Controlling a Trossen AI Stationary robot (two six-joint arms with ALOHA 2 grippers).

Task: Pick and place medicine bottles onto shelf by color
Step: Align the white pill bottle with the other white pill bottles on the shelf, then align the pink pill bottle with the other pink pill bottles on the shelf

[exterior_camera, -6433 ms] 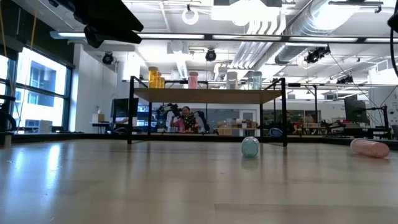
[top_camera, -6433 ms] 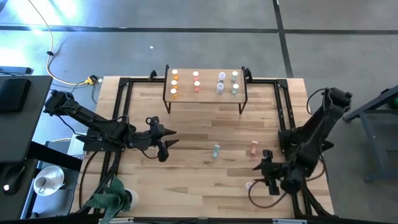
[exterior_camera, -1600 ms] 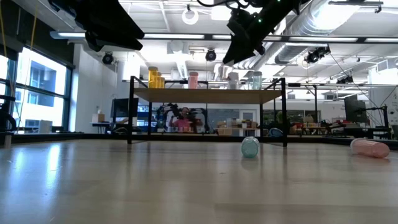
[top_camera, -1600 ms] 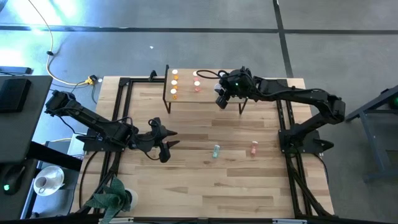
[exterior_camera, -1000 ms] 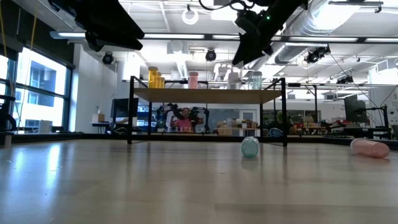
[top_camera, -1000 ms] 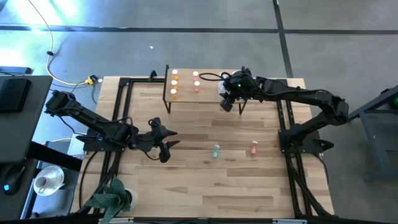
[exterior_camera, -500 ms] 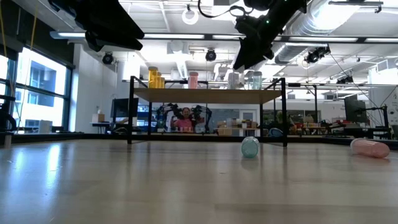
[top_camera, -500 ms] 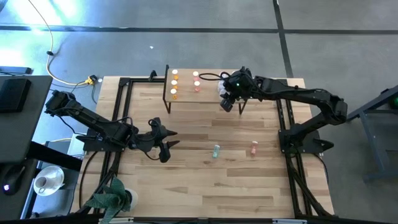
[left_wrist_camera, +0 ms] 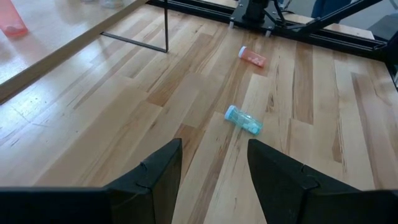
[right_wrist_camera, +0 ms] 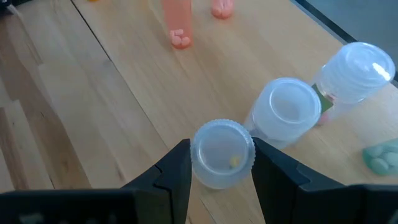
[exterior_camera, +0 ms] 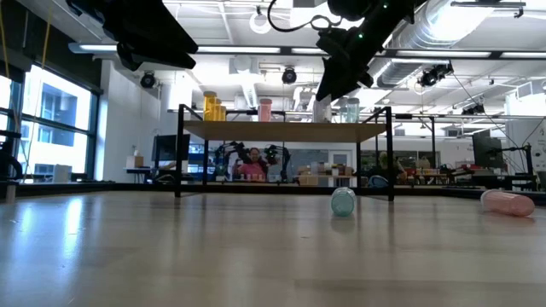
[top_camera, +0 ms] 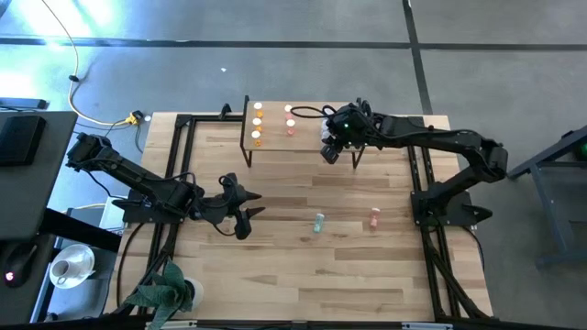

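The shelf (top_camera: 307, 139) stands at the table's far edge and carries orange (top_camera: 257, 123), pink (top_camera: 290, 119) and pale bottles (right_wrist_camera: 287, 112). My right gripper (top_camera: 328, 151) is over its right half, shut on a pale bottle with a white cap (right_wrist_camera: 222, 153). A teal bottle (top_camera: 318, 222) and a pink bottle (top_camera: 374, 218) lie on their sides on the table. My left gripper (top_camera: 246, 217) is open and empty above the table's left middle, well to the left of the teal bottle (left_wrist_camera: 244, 120). My right gripper pinches the pale bottle by the sides of its white cap (right_wrist_camera: 200, 155) between its two fingers. The fingers come from above, pointing down. The bottle is upright over the shelf board, near the board's front edge; whether its base rests on the board I cannot tell.
Two more pale bottles (right_wrist_camera: 357, 71) and a teal one (right_wrist_camera: 380, 155) stand close beside the held bottle. Black frame rails (top_camera: 417, 165) run along the table's sides. A plant (top_camera: 165, 289) sits at the near left corner. A person (exterior_camera: 252, 164) shows beyond the table.
My right gripper has moved from the table's near right up to the shelf, and is now shut on the pale bottle.
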